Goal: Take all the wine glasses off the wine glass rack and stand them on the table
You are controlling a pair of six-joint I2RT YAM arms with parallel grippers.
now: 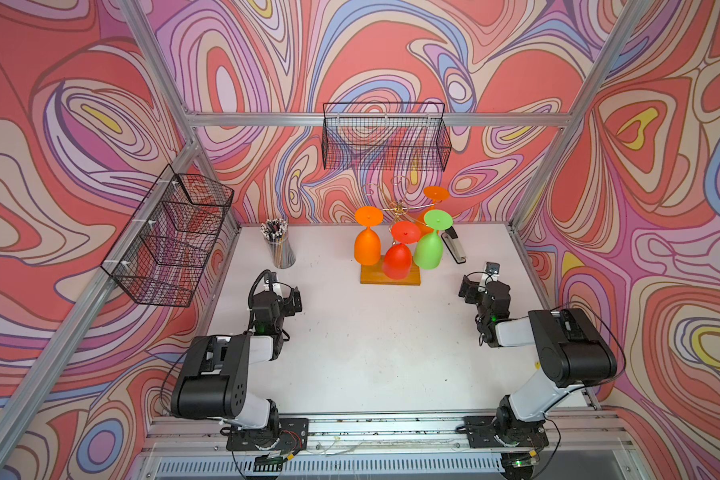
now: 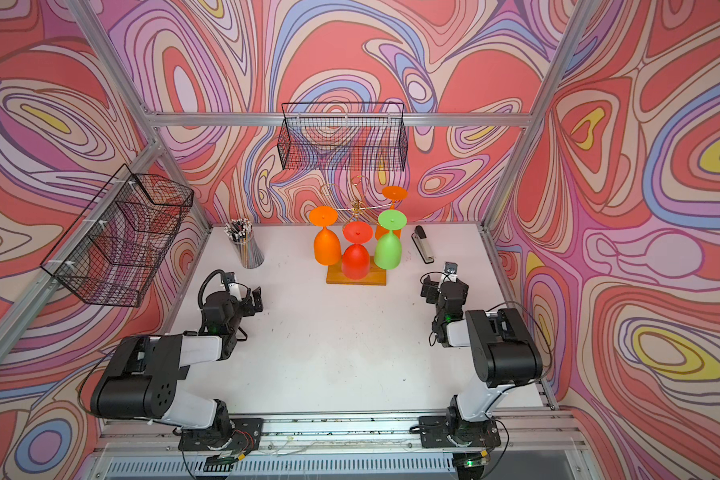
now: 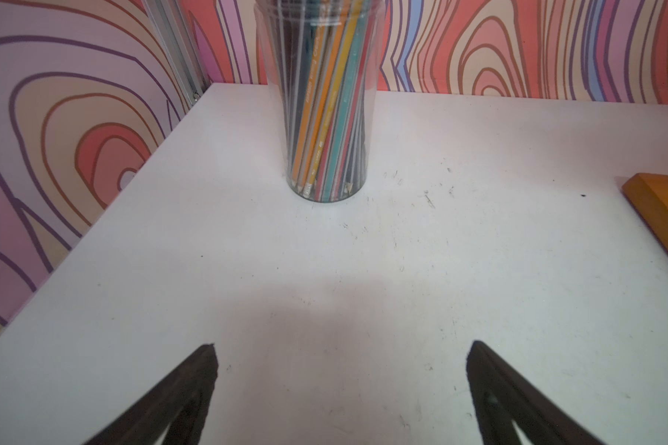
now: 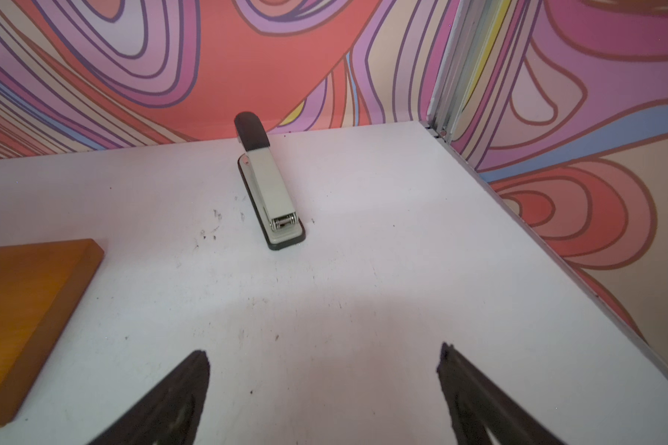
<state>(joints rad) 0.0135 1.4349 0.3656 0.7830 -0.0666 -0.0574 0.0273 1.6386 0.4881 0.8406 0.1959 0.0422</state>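
The wine glass rack is a gold wire tree on a wooden base at the back middle of the white table. Several plastic wine glasses hang upside down from it: an orange one, a red one, a green one and another orange one behind. My left gripper is open and empty, low over the table left of the rack. To the rack's right my right gripper also stands open and empty. Only corners of the base show in the wrist views.
A clear cup of pencils stands ahead of the left gripper. A stapler lies right of the rack. Black mesh baskets hang on the back wall and left wall.
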